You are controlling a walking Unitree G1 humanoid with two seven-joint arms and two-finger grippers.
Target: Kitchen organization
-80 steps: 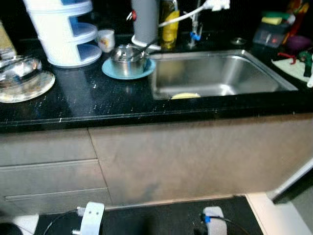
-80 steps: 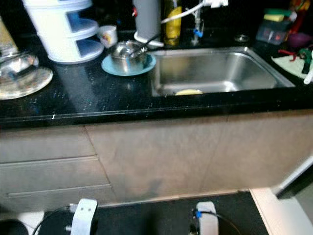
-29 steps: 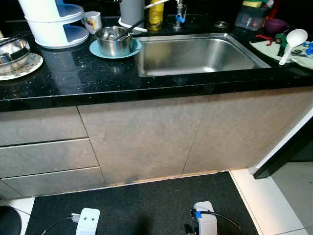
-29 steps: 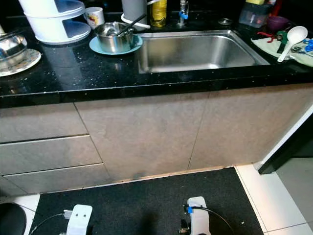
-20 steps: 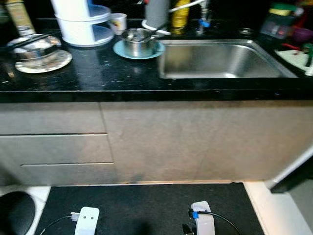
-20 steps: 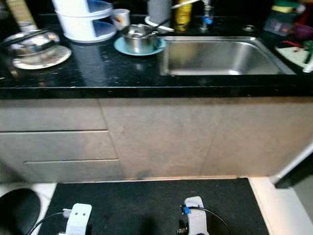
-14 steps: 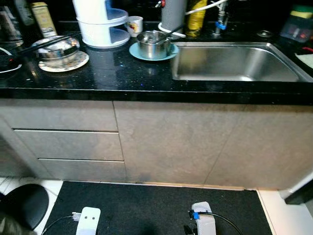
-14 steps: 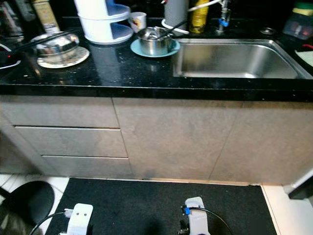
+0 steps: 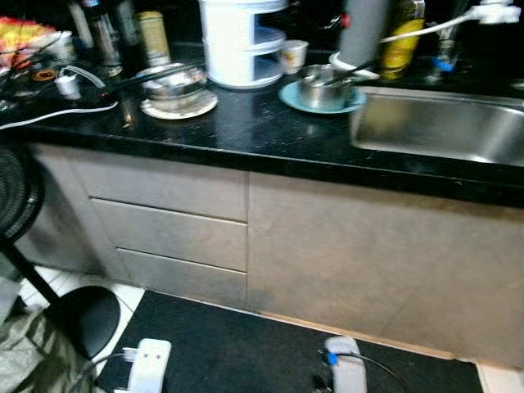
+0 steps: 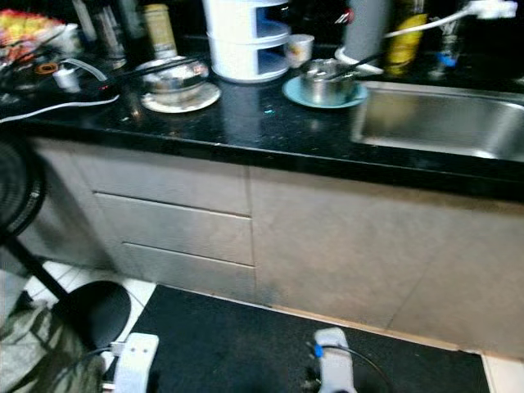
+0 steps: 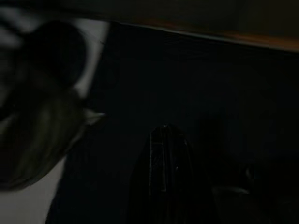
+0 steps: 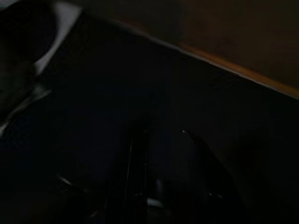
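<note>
Dishes wait along the black counter [image 9: 246,135], which runs across the upper part of the frame, and none is in reach yet. A steel pot [image 9: 321,88] with a utensil handle sticking out sits on a blue plate [image 9: 291,97] at upper right, just beside the sink [image 9: 442,123], probably parked there for washing. A steel bowl [image 9: 174,82] on a patterned plate [image 9: 201,105] stands upper left of centre, with a dark utensil laid across it. Between the two, at top centre, is a white tiered rack [image 9: 241,41] with a mug [image 9: 293,56] close beside it. Bottles [image 9: 151,37] line the back edge at upper left, out of the working area, and a white cable [image 9: 49,115] trails along the counter's front edge there.

Both arms hang low over the dark mat [image 9: 246,352] at the bottom of the frame, a carrying posture for walking, not reaching. The left gripper [image 11: 164,140] and right gripper [image 12: 163,140] point at the mat in very dark wrist views; whether either is spread or pressed together I cannot tell, and neither seems to hold anything.

My guess is the robot is lining up with the drawers [image 9: 172,233] or the bowl. A black fan base [image 9: 86,319] at lower left could obstruct a step that way.
</note>
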